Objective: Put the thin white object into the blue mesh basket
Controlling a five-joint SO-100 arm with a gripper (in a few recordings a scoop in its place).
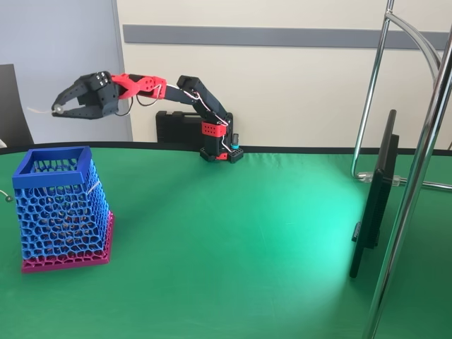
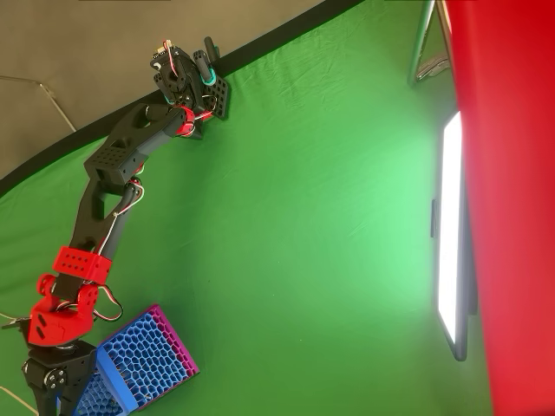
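At far left of the fixed view, my gripper point(image 1: 60, 109) hangs high above the table, jaws clamped on the white stick point(image 1: 39, 110), whose thin end pokes out leftward. Below and slightly right stands the blue basket point(image 1: 53, 164) on the green cloth point(image 1: 233, 233). My arm point(image 1: 180, 92) stretches back right to its base. Pickup looks done; lowering over the rim and releasing remain.

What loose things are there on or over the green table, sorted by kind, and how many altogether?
Baskets: 1, the blue mesh basket
White sticks: 1, the thin white object, held in the hand
Greyish stubs: 1, at the left edge of the fixed view
Total: 3
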